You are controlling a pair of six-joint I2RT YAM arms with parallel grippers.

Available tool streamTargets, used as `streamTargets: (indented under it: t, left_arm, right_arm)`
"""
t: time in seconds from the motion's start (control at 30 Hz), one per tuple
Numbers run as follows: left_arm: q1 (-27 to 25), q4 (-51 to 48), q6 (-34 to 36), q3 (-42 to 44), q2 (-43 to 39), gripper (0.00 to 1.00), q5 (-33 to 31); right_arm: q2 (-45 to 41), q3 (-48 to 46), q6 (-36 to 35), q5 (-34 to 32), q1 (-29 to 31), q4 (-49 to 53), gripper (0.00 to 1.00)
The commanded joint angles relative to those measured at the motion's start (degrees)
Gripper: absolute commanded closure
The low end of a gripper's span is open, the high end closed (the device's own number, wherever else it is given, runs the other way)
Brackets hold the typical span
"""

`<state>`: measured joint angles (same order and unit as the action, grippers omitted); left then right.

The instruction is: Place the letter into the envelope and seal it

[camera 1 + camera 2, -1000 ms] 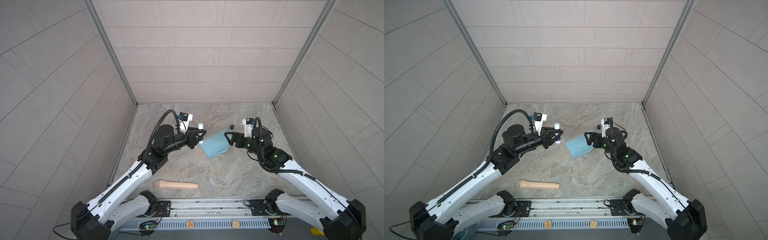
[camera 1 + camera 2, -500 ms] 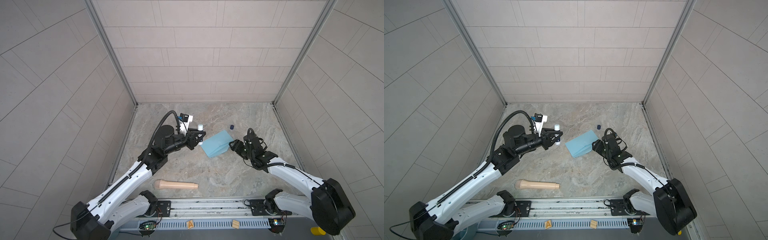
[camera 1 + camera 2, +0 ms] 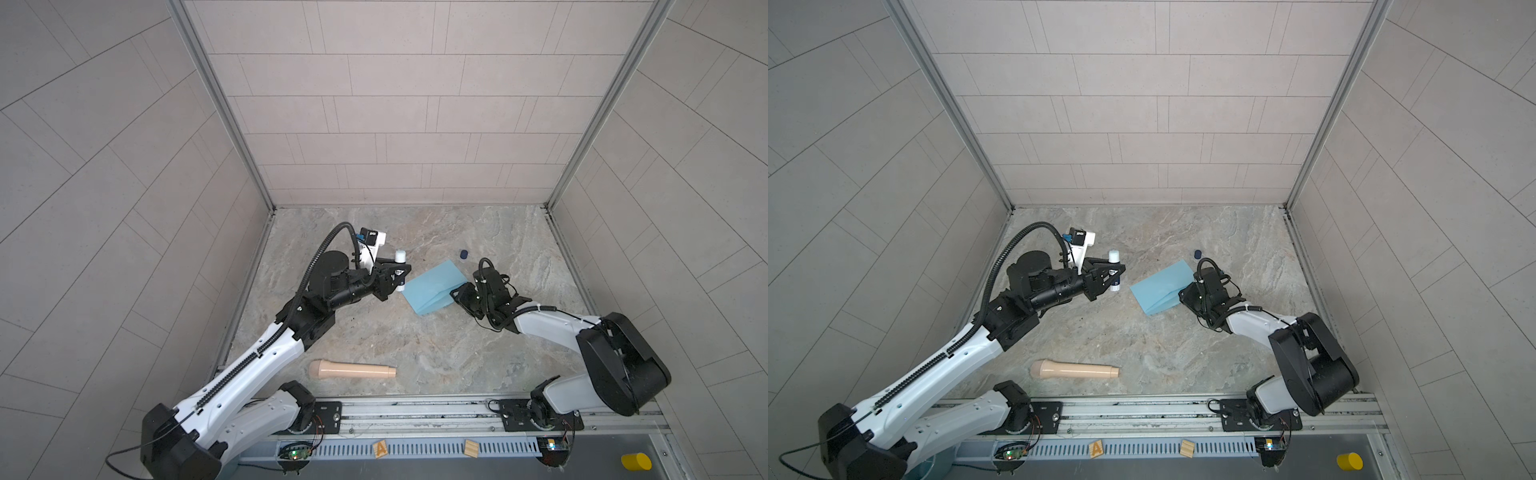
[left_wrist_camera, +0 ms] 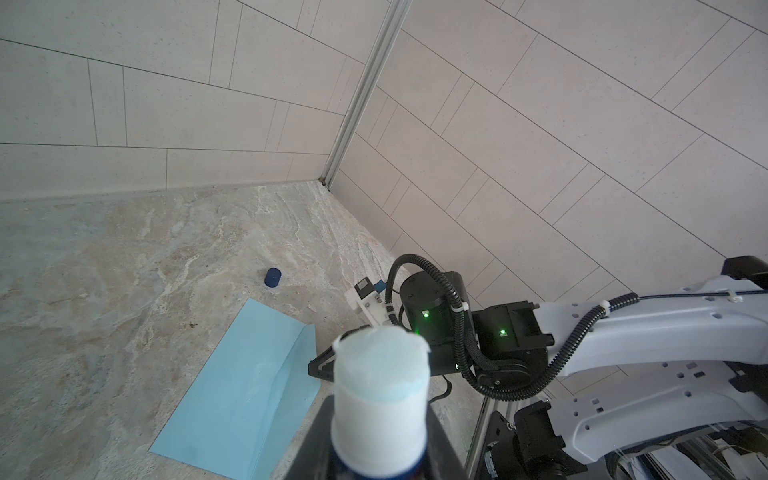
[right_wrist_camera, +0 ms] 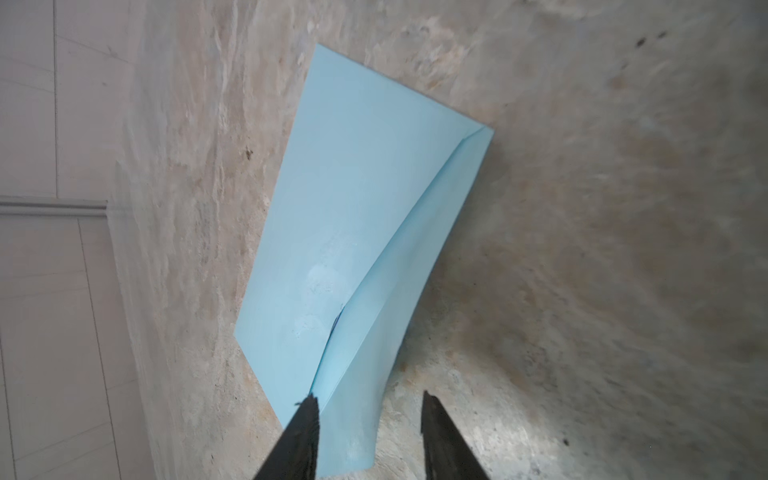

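Between our right gripper's (image 5: 369, 397) parted jaws, we are straddling the lifted flap of the envelope (image 5: 353, 187) on the table (image 5: 582, 249). Opposite it, our left gripper (image 3: 397, 273) is clamping a glue stick (image 4: 380, 395).

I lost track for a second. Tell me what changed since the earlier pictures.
The right gripper came down to the table and narrowed its jaws around the flap of the envelope, not yet shut. The left gripper still holds the glue stick; envelope, cap and beige handle stayed put.
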<state>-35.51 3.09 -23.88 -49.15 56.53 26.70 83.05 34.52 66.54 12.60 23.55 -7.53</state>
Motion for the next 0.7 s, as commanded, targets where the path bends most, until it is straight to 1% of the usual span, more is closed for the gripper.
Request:
streamTargets:
  t: [0.0,0.17,0.33,0.5,0.67]
  left_arm:
    - [0.2,1.7,1.0,0.4,-1.2,1.0,-0.2]
    - [0.1,1.7,1.2,0.5,-1.2,1.0,-0.2]
    - [0.1,1.2,1.3,0.6,-1.1,1.0,-0.5]
    - [0.2,0.7,1.5,0.6,-1.1,1.0,-1.1]
    - [0.2,-0.1,1.8,0.4,-1.0,1.0,-1.7]
  right_arm:
    - [2.5,2.7,0.8,3.0,-0.9,-2.0,0.66]
    - [6.2,3.5,1.0,5.4,-1.9,-3.9,0.79]
    - [7.2,5.3,-2.2,5.9,-2.1,-2.0,0.9]
    - [7.0,8.8,-10.0,7.0,-2.1,4.2,1.0]
    - [7.8,14.9,-21.0,11.1,-2.1,13.0,1.0]
